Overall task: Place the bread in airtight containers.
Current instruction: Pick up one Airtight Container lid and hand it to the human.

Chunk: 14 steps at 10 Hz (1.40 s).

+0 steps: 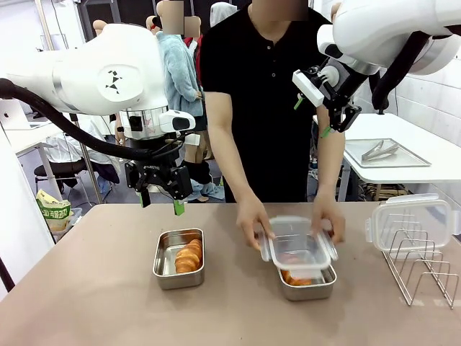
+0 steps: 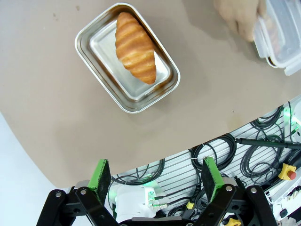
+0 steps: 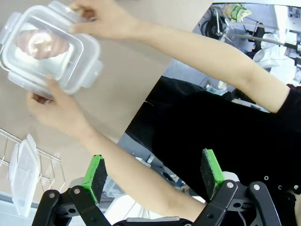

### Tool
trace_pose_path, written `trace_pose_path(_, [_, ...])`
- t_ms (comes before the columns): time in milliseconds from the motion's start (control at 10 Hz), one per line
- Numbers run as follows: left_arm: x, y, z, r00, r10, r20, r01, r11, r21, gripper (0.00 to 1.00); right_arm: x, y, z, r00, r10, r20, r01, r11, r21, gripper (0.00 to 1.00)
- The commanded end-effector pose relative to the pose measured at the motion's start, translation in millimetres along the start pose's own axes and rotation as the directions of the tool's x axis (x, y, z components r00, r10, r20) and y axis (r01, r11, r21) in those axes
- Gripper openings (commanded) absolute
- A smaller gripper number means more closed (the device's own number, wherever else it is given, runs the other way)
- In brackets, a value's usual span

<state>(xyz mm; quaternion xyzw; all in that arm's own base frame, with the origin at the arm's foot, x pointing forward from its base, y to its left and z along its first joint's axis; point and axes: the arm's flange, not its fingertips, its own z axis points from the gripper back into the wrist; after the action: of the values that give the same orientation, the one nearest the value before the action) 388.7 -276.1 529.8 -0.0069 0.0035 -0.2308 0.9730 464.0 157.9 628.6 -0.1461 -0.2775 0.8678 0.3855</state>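
On the near part of the brown worktop (image 1: 94, 288) sit two steel pans, well apart. The left pan (image 1: 178, 258) is uncovered and holds one golden, ridged roll (image 1: 189, 256) lying toward its right side. The right pan (image 1: 307, 281) holds a second roll (image 1: 295, 278), seen at its near left under a clear lid (image 1: 297, 244). The person's hands (image 1: 253, 223) grip that lid at its left and right ends, holding it over the pan and shifted toward the far side. It is not seated on the rim.

At the right edge stands a wire rack (image 1: 425, 267) with another clear lid (image 1: 412, 223) leaning against its far side.

Just on the near side of the left pan, the robot's left hand (image 1: 160, 204) hovers above the worktop, its fingers spread wide, pointing down and empty. The robot's right hand (image 1: 312, 117) hangs much higher at far right, level with the person's chest, also spread and empty.

The person, in a black shirt (image 1: 259, 86), stands at the far edge. Behind, at far right, a flat steel tray (image 1: 382, 153) with tongs (image 1: 379, 150) lies on a white table.
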Motion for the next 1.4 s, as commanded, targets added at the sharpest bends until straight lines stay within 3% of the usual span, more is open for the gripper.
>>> trace_pose_path(0, [-0.7, 1.2, 2.0, 1.000, 0.003, 0.000, -0.003, 1.000, 0.008, 1.00, -0.6, 0.2, -0.4, 1.000, -0.005, 0.000, 0.005, 1.000, -0.009, 1.00])
trace_pose_path(1300, [-0.7, 1.2, 2.0, 1.000, 0.003, 0.000, -0.003, 1.000, 0.008, 1.00, -0.6, 0.2, -0.4, 1.000, -0.005, 0.000, 0.005, 1.000, -0.009, 1.00])
